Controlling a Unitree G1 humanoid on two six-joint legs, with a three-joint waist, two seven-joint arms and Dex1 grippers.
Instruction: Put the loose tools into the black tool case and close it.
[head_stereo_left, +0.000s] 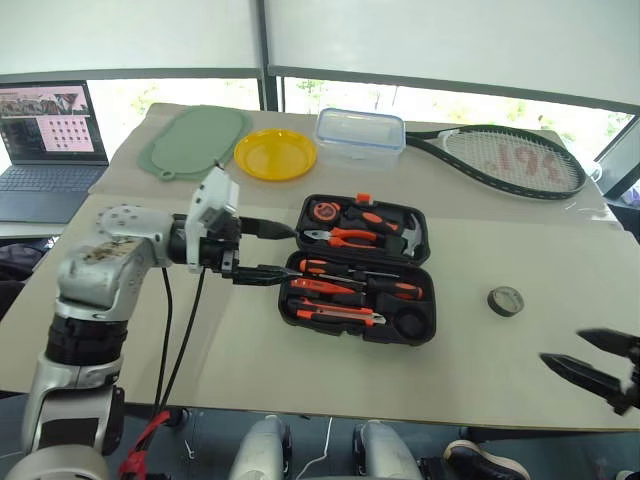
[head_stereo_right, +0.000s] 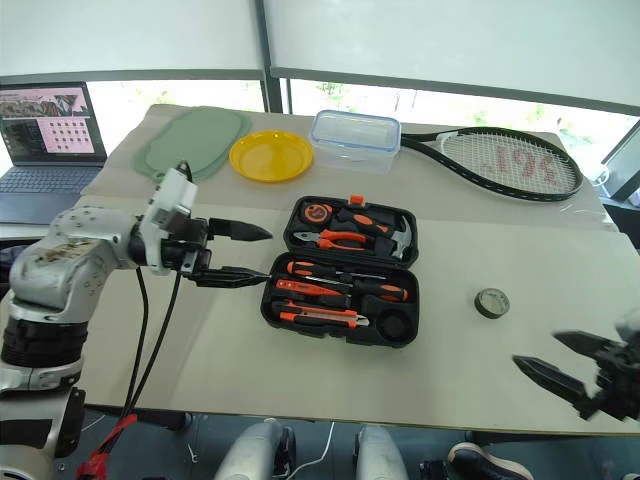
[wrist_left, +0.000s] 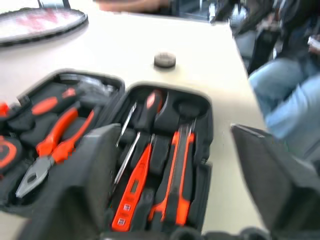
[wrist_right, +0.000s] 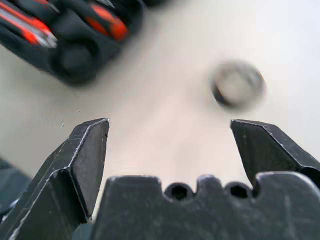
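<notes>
The black tool case (head_stereo_left: 431, 320) lies open in the middle of the table. Orange-and-black tools fill its slots: screwdrivers (head_stereo_left: 355, 270), a utility knife (head_stereo_left: 335, 315), a slim tester (wrist_left: 132, 190) and pliers (head_stereo_left: 340, 237). One round slot (head_stereo_left: 408, 323) is empty. A small dark tape roll (head_stereo_left: 505, 300) lies loose on the table to the right of the case. My left gripper (head_stereo_left: 297, 253) hovers open and empty at the case's left edge, pointing across it. My right gripper (head_stereo_left: 562, 346) is open and empty near the table's front right edge, short of the tape roll (wrist_right: 237, 85).
At the back of the table are a green mat (head_stereo_left: 195, 140), a yellow plate (head_stereo_left: 275, 153), a clear blue-rimmed box (head_stereo_left: 360, 135) and a tennis racket (head_stereo_left: 510, 160). A laptop (head_stereo_left: 45, 140) sits far left. A person's legs in jeans (wrist_left: 285, 100) are beyond the table's front edge.
</notes>
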